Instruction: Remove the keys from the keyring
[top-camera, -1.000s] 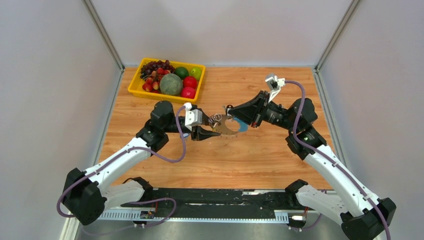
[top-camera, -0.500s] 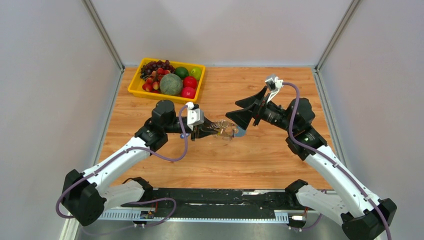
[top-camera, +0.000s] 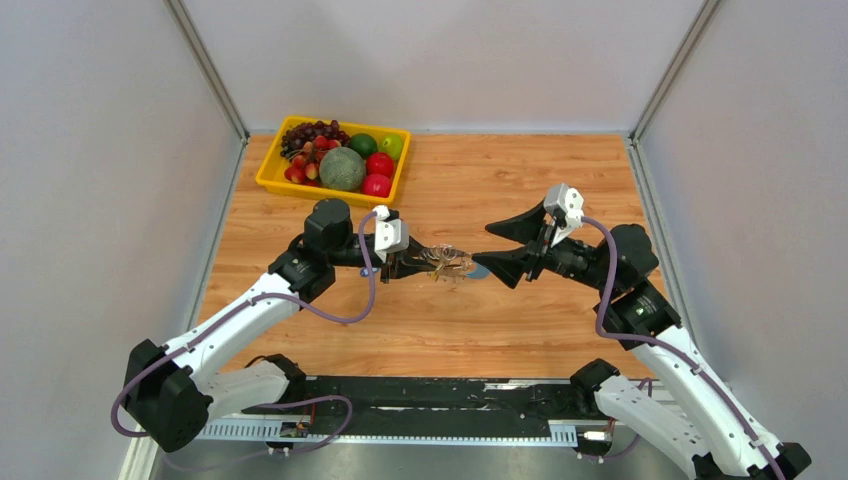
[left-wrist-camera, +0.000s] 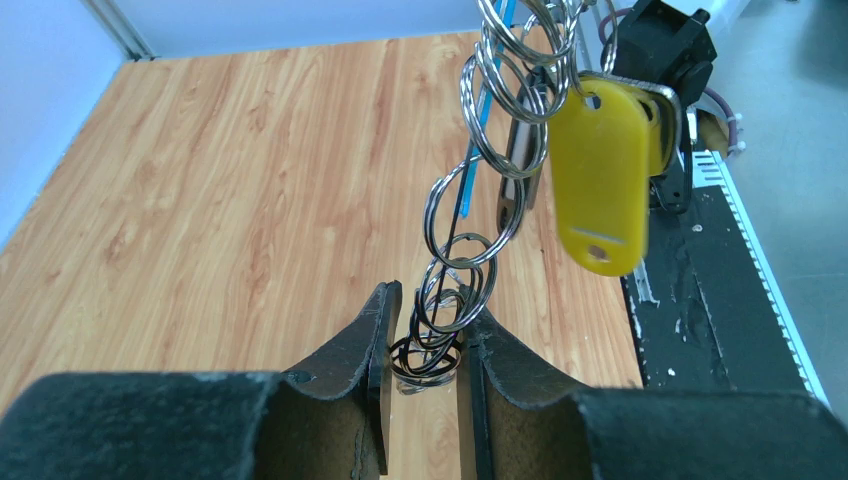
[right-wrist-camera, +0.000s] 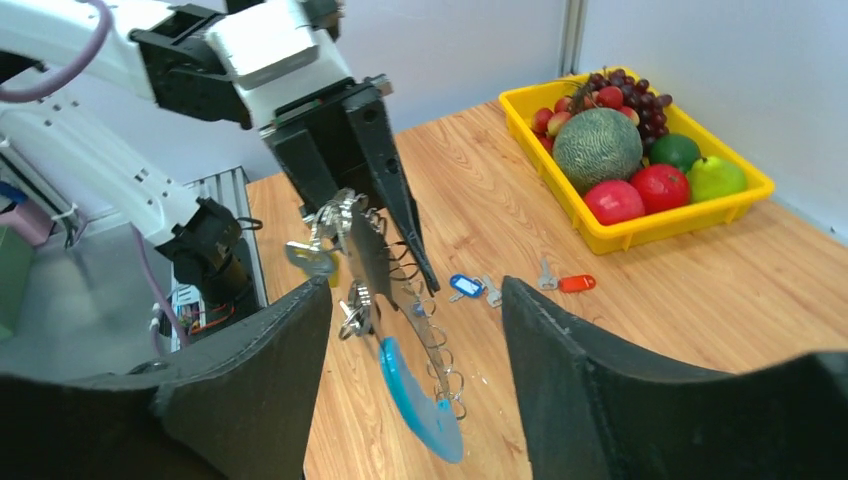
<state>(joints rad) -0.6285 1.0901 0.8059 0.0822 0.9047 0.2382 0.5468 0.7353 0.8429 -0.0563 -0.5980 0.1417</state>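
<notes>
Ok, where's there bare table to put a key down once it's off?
Bare wood: the far right stretch of the table between the yellow tray and the right wall, and the near strip just beyond the black rail. Crowded: the centre, where left gripper, keyring and right gripper meet, with loose tagged keys nearby.

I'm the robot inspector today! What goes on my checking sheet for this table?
Surface: wooden table, no spills seen.
Job's things: keyring hangs from the left gripper; blue-tagged key and red-tagged key lie loose.
Clutter: yellow tray of fruit, far left corner.
Grippers: left shut on the keyring's rings; right gripper open, not touching.
Cables: purple cables loop along both arms.
Surroundings: pale walls; green and pink objects off the table, beyond its near side.
</notes>
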